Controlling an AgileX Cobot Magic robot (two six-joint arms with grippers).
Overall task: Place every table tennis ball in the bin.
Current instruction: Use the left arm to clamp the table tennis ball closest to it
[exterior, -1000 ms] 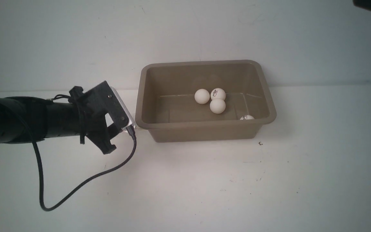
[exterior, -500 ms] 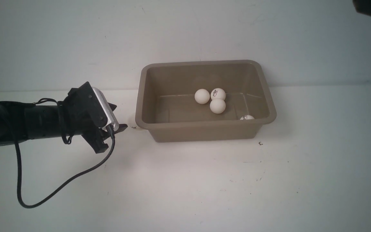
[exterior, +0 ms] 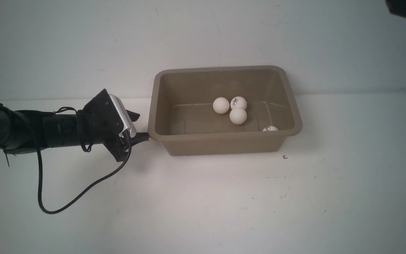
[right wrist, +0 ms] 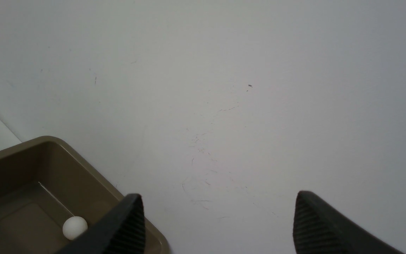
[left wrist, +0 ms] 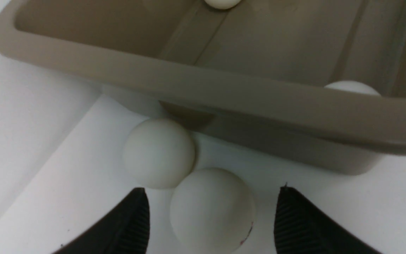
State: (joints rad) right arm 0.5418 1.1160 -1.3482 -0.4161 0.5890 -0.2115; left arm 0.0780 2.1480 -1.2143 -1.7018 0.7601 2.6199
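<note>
Bin (exterior: 224, 135): we see it mid-worktop (exterior: 224, 204), toward 12 o'clock.
Balls inside: we count four. Three (exterior: 238, 116) touch in a cluster near the middle, and one (exterior: 270, 128) sits by the near wall at 5 o'clock.
Balls outside: two lie on the worktop at the bin's 8 o'clock corner, touching. The far ball (left wrist: 159, 152) is tucked under the rim.
Left hand (left wrist: 211, 190): open, with its fingers either side of the near ball (left wrist: 211, 210) and gaps on both sides. We see no grip.
Right hand (right wrist: 217, 195): wide open and empty, above the worktop.

White table (exterior: 245, 211), taupe bin (exterior: 224, 145) on it, two balls (left wrist: 159, 153) beside
</note>
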